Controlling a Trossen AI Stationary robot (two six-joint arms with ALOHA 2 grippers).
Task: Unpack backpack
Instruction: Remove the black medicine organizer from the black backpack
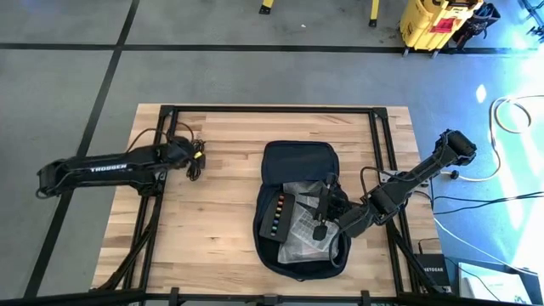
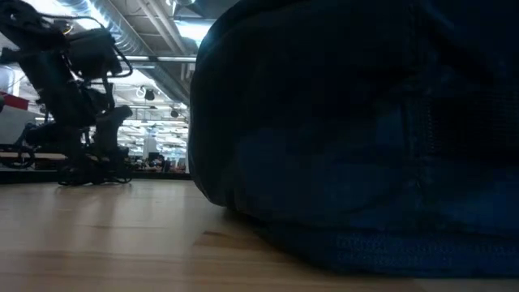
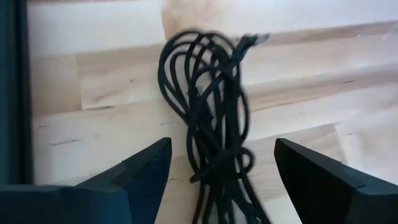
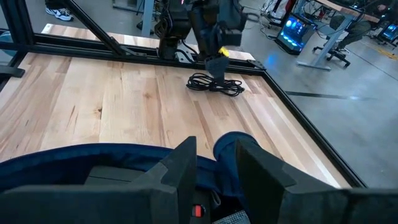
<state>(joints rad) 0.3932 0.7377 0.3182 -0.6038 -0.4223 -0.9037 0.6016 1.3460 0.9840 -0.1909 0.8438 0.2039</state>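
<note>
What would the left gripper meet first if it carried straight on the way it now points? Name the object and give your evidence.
Probably the black cable: the left gripper is open, its fingers either side of the coil lying on the table. How far off the cable lies is unclear.

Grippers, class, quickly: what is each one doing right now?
Left gripper: open, over the coiled black cable, which lies on the table.
Right gripper: nearly closed, over the backpack, holding nothing visible.

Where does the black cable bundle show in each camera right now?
High: cable bundle on the bare wood left of the backpack, under the left gripper.
Low: far left, under that arm.
Left wrist: centre, between the fingers.
Right wrist: upper middle.
Shared landmark: left gripper.
</note>
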